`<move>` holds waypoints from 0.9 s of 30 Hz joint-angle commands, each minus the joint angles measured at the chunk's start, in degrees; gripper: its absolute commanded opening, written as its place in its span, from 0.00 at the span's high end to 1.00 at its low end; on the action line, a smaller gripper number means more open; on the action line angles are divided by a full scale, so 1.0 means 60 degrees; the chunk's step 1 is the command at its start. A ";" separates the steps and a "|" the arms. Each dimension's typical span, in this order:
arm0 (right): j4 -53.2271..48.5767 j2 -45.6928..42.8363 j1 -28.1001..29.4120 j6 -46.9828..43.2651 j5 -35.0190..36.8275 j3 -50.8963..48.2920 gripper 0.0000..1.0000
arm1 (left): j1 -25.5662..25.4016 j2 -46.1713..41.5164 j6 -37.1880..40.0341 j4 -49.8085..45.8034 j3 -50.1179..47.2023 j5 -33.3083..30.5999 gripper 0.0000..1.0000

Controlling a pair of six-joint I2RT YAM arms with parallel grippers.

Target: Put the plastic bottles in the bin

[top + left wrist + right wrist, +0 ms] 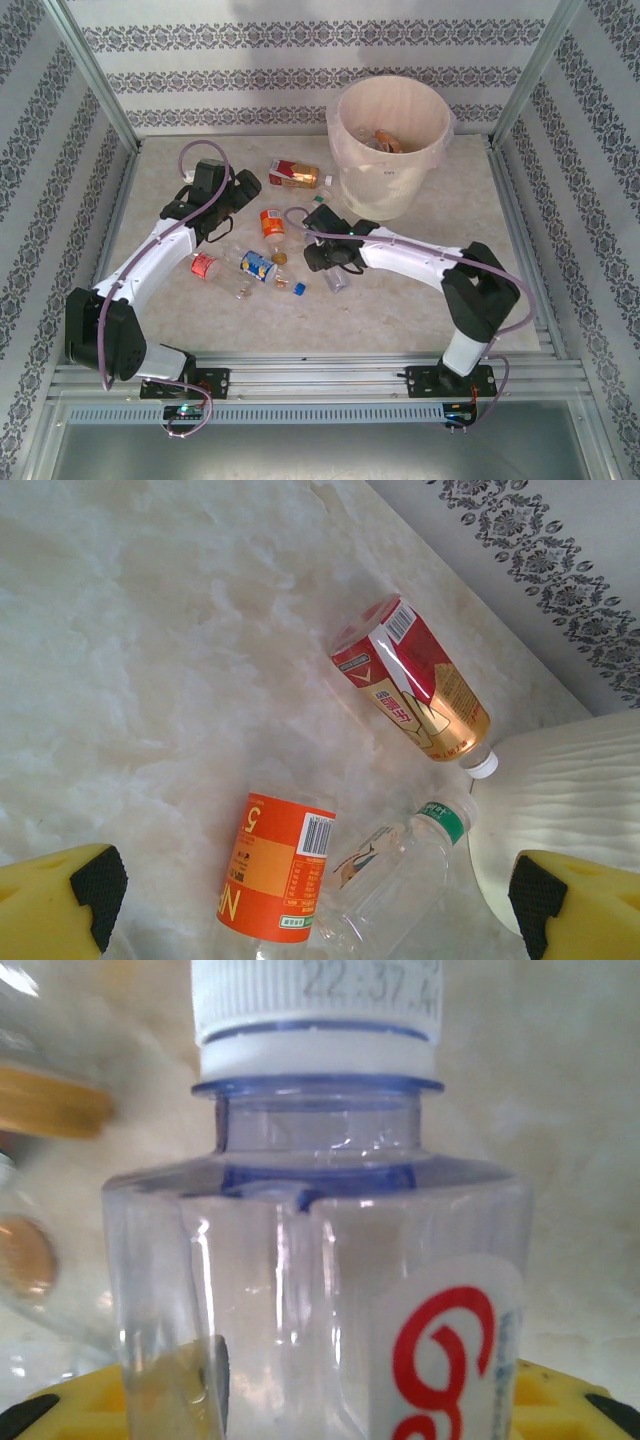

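Clear plastic, a ribbed white cap and a blue neck ring crowd the right wrist view. This white-capped bottle [320, 1260], with a red swirl on its white label, sits between the yellow fingers [565, 1400] of the right hand [325, 255], its cap pointing away from the wrist. The pads press on it.

From above, that hand is low over the marbled table [430, 300], near the foot of the cream bin [385, 190]. The bin stands at the far side, and a few bottles with orange labels [385, 140] lie inside it.

The left hand [232, 192] hangs over the table to the left of the bin, spread wide and holding nothing. Its black pads [98, 890] sit at opposite edges of its wrist view. A red-and-gold-labelled bottle [415, 690] lies with its white cap just beside the bin wall. An orange-labelled bottle [275, 870] and a green-capped bottle [385, 880] lie side by side. Nearer the arm bases lie a blue-and-yellow-labelled bottle [258, 266] and a red-labelled bottle [205, 265].
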 commanded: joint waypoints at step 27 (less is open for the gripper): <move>0.3498 -0.2354 -0.2868 -0.2018 -0.2517 0.2590 0.57 | 0.0130 0.0146 -0.0093 -0.0259 0.0347 0.0210 0.00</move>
